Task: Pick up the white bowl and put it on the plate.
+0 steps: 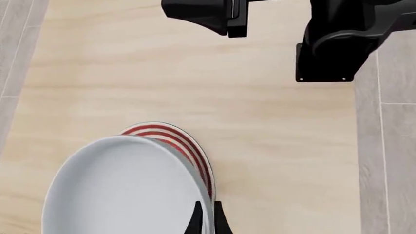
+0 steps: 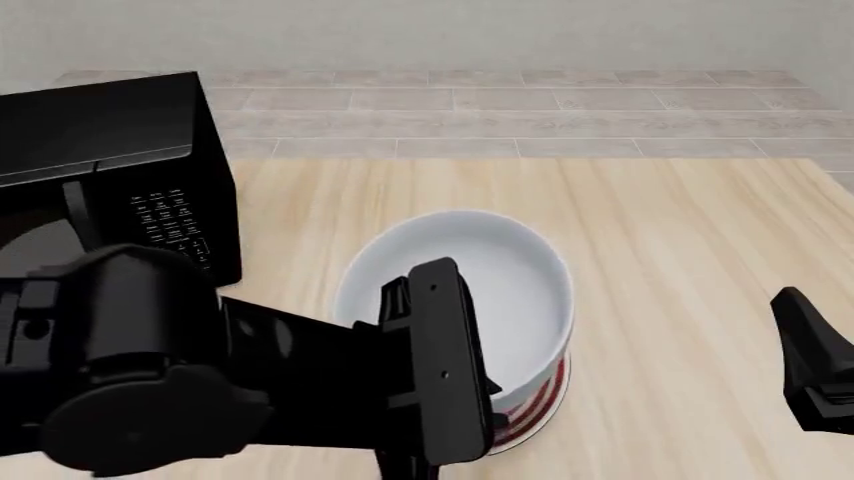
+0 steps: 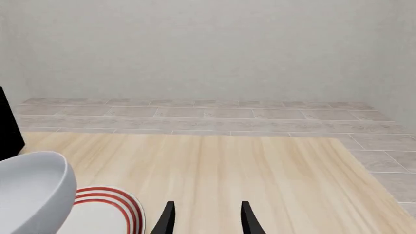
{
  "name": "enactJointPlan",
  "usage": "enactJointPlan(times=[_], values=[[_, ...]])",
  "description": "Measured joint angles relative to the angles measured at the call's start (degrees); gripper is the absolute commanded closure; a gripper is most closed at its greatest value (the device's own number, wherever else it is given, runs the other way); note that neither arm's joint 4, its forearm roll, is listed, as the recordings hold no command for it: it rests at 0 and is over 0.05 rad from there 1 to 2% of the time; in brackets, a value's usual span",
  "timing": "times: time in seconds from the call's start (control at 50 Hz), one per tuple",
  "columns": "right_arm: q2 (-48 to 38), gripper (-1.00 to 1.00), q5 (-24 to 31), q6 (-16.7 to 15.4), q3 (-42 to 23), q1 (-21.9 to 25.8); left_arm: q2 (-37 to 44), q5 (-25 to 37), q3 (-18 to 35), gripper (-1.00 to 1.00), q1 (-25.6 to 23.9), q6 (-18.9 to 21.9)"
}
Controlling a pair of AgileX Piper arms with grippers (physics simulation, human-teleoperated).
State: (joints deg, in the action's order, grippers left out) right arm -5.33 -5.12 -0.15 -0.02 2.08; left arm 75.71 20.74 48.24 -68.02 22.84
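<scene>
pale wall (image 3: 208,48), grey tiled floor (image 3: 195,117)

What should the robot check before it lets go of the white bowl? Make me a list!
1. Left pincer pinches the white bowl by its rim: ok.
2. Bowl is over the plate, whose red rings peek out on one side only: ok, a little off-centre.
3. Bowl's bottom sits on the plate: cannot tell, it is hidden.
4. Right pincer is open, empty and away from the bowl: ok.
5. Microwave stands apart from the bowl: ok.
</scene>
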Motion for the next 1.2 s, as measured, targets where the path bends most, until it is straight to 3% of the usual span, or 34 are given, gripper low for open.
enactJointPlan(times=[1.2], values=[[0.01, -1.0, 0.01, 0.0, 0.0, 0.0, 4.44, -2.92, 1.11, 1.0, 4.33, -0.2]])
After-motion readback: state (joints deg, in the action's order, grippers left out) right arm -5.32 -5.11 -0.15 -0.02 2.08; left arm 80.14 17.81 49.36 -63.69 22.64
